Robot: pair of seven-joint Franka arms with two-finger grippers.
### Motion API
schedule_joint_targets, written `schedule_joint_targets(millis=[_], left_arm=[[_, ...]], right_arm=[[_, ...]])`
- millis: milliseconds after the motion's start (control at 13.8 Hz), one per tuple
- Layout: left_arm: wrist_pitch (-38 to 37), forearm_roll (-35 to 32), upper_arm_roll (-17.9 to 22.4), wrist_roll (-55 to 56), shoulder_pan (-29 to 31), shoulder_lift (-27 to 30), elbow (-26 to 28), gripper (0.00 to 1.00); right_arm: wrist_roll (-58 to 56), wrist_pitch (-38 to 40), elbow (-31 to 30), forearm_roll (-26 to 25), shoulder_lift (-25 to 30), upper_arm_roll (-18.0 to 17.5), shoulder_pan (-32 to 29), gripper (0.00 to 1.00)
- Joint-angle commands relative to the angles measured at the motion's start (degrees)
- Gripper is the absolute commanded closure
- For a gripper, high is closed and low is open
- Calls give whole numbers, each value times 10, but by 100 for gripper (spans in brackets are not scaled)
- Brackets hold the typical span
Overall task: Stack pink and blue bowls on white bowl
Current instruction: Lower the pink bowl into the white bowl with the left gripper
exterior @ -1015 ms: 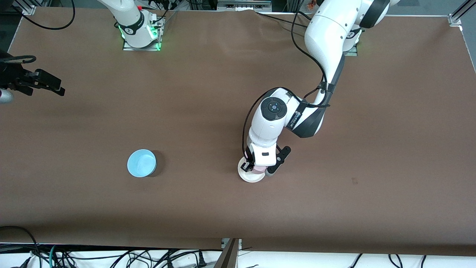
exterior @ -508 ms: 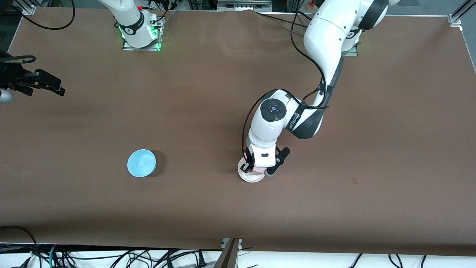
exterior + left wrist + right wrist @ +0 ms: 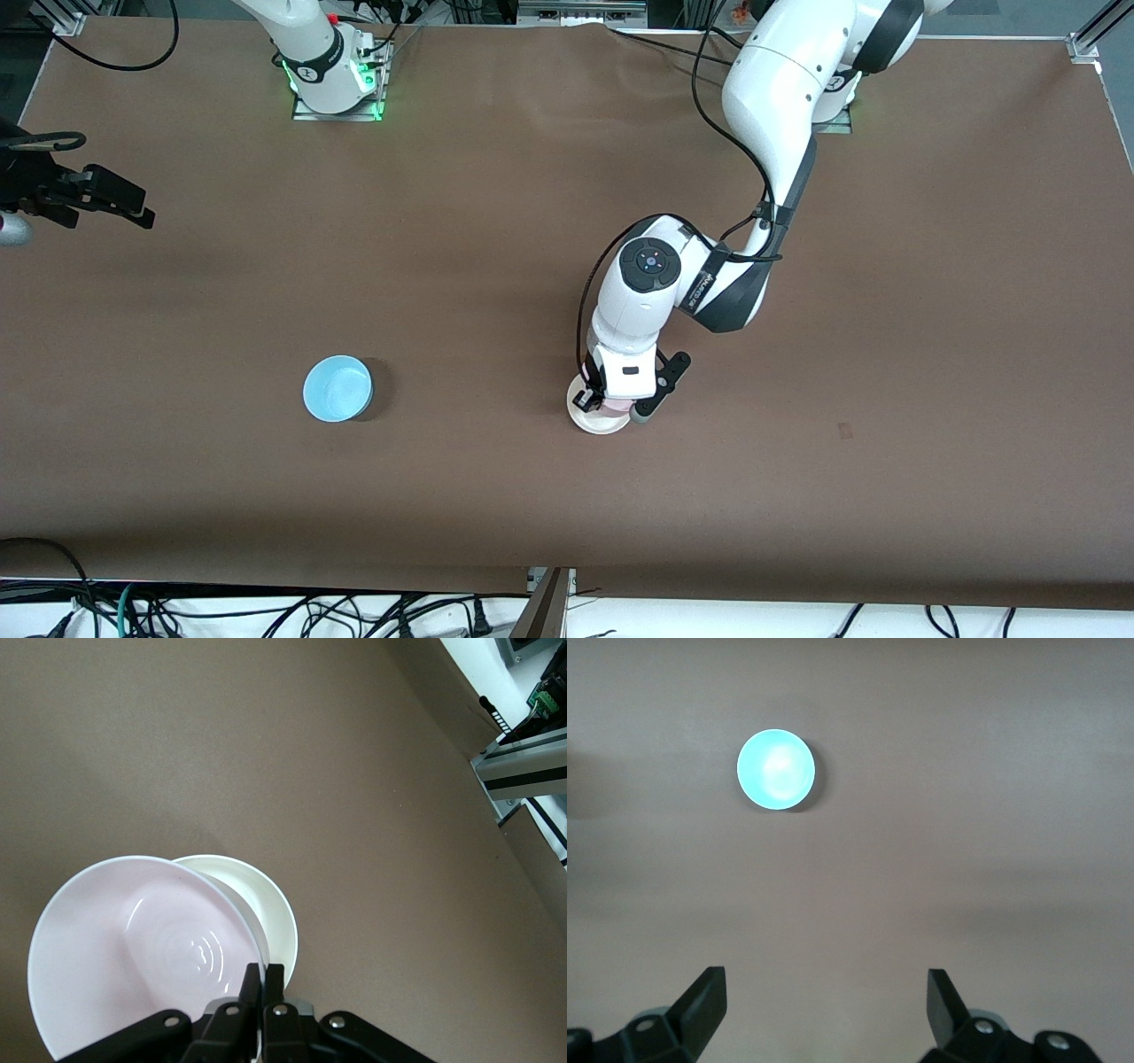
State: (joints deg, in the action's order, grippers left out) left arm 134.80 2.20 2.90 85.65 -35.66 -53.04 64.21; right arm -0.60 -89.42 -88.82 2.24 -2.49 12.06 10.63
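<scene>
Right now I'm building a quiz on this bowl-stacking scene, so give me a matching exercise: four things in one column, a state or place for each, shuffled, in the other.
Things:
1. pale pink round plastic bowl
2. plain white round plastic bowl
3. light blue round plastic bowl
4. right pincer

States or places:
A. open, up in the air at the right arm's end of the table
B. alone on the brown table, untouched
C. gripped at its rim by the left pincer
D. on the table, partly under another bowl

Pairs: 1-C, 2-D, 3-B, 4-A
</scene>
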Motion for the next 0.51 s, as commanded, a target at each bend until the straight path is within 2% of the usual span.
schedule_joint_targets(millis=[0,218,435], left_arm=[[-1,1,9,6,-7,-12,-21,100],[-1,0,9,6,-7,-11,-21,97],[0,1,10,7,-7,-11,-21,85]], right_arm=[[-3,-1,-7,2,6,-1,-1,0],[-3,-5,-6,2,6,-1,-1,0],[-3,-5,-6,2,6,-1,-1,0]])
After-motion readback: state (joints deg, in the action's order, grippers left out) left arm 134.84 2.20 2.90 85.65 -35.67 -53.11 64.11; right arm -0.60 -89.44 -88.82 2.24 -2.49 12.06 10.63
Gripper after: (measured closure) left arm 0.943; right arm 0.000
